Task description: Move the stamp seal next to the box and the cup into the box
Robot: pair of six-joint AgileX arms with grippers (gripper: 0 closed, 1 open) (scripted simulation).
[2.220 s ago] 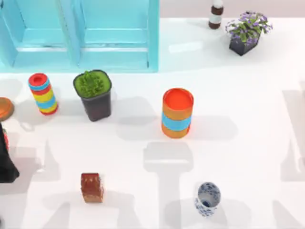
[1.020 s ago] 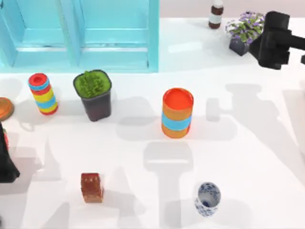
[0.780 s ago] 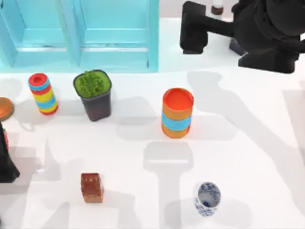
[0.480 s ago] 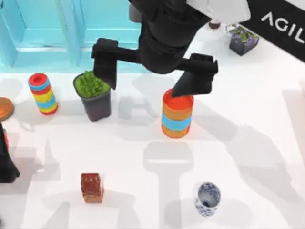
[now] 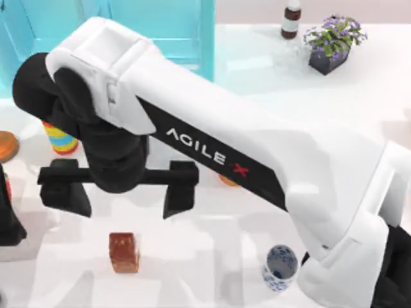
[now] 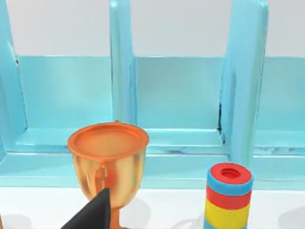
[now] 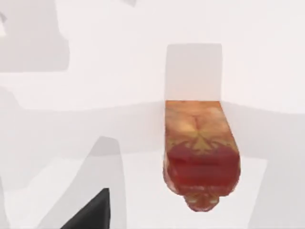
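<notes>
You're looking at the left gripper (image 5: 5, 218) sitting parked at the table's left edge; its fingers I can't tell. The right gripper (image 5: 119, 202) is hovering spread wide, the stamp seal (image 5: 124, 251) just below it, the cup (image 5: 279, 266) off right.

Glossy white counter (image 5: 359, 109), soft grey shadows across it. Light-blue wooden shelf unit with compartments (image 6: 181, 95) at 11 o'clock, pale wall behind.

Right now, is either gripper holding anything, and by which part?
Nothing is held. The right gripper hangs open above the table, its fingers spread wide; the stamp seal stands free on the table below it. The left arm is parked at the table's left edge.
</notes>
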